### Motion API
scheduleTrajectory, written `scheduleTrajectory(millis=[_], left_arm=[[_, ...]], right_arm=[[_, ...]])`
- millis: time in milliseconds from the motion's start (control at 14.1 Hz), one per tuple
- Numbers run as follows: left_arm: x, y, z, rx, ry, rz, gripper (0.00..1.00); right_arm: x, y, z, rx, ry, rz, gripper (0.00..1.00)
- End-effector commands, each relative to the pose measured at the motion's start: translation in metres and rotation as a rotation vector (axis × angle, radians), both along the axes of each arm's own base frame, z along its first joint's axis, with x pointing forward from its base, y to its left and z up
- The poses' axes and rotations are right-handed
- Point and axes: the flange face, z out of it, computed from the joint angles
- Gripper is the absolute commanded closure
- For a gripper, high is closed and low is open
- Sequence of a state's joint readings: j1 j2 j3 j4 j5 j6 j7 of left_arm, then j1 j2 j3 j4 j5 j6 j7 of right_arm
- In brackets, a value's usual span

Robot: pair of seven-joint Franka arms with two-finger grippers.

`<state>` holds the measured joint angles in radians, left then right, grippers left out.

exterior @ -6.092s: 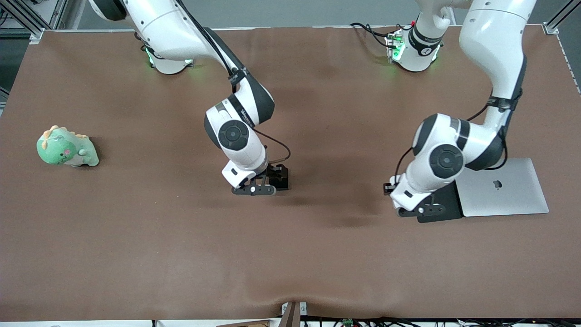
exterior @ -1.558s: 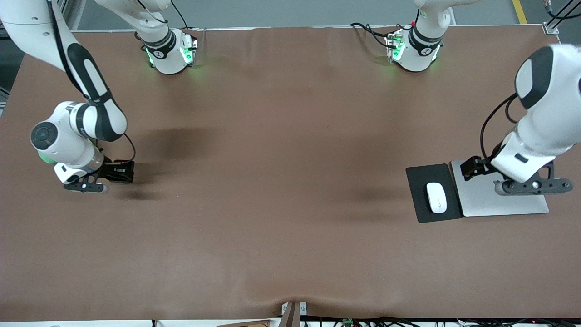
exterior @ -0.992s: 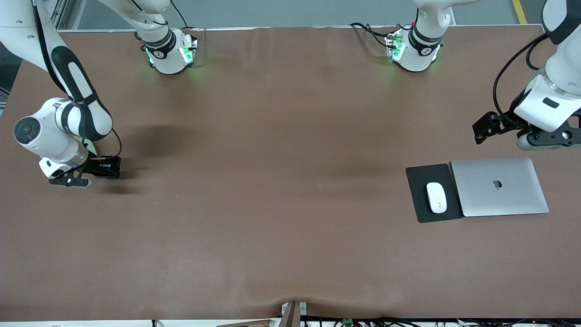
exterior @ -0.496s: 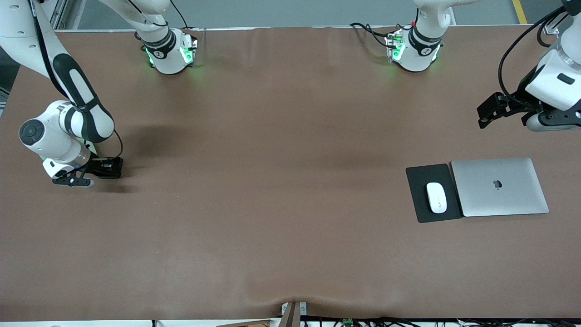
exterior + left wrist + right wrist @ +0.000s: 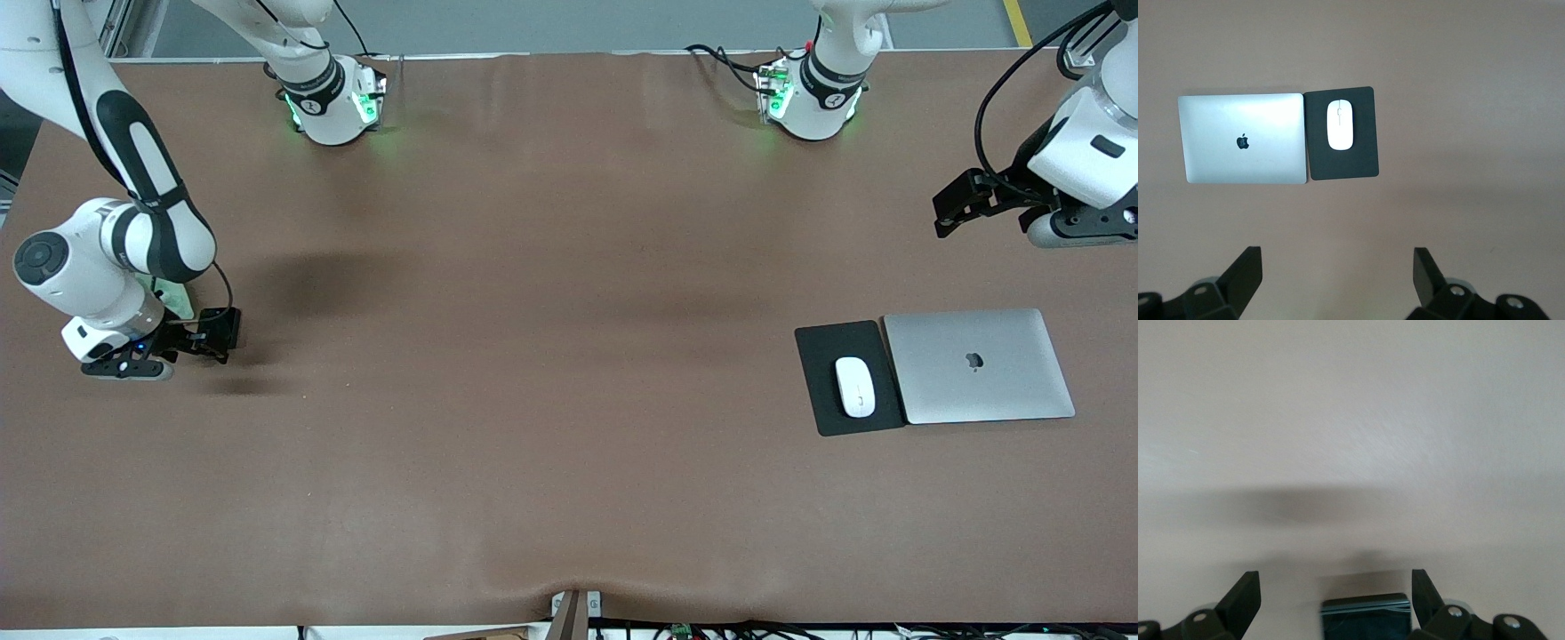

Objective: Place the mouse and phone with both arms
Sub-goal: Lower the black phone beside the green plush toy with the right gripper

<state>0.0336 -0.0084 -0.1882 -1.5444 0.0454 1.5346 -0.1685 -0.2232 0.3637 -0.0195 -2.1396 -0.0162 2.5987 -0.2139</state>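
The white mouse point(image 5: 855, 386) point(image 5: 1340, 124) lies on a black mat point(image 5: 818, 356) point(image 5: 1361, 163) toward the left arm's end of the table. My left gripper point(image 5: 1080, 229) point(image 5: 1338, 267) hangs open and empty in the air, over the table near that end. At the right arm's end, my right gripper point(image 5: 124, 366) point(image 5: 1336, 587) is low over the table and open. The black phone point(image 5: 1366, 617) sits between its spread fingers, close to one finger and well apart from the other. The front view does not show the phone, because the right hand covers it.
A closed silver laptop point(image 5: 978, 364) point(image 5: 1241, 140) lies right beside the mat, toward the left arm's end. A green plush toy point(image 5: 175, 300) peeks out from under the right arm's wrist. A small fixture point(image 5: 575, 612) sticks up at the table edge nearest the camera.
My right gripper has stayed open and moved far across the table. My left arm has lifted off the laptop and drawn back toward its base.
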Motion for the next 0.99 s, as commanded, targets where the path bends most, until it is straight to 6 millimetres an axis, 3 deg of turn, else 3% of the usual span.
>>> scheduleTrajectory(millis=[0, 283, 496, 779, 921], left_arm=[[-0.006, 0.002, 0.006, -0.016, 0.013, -0.021, 0.00], [-0.012, 0.001, 0.008, -0.012, 0.025, -0.021, 0.00], [-0.014, -0.007, 0.010, -0.011, 0.022, -0.033, 0.00], [-0.018, -0.004, 0.015, -0.009, 0.011, -0.030, 0.00], [-0.021, -0.004, 0.015, -0.009, 0.011, -0.030, 0.00]], right_arm=[[0.020, 0.024, 0.051, 0.019, 0.059, -0.040, 0.00], [0.038, 0.068, 0.139, 0.030, 0.158, -0.107, 0.00], [0.035, 0.095, 0.208, 0.028, 0.207, -0.112, 0.00], [0.009, 0.105, 0.303, 0.034, 0.181, -0.105, 0.00], [-0.006, 0.103, 0.337, 0.035, 0.126, -0.109, 0.00]])
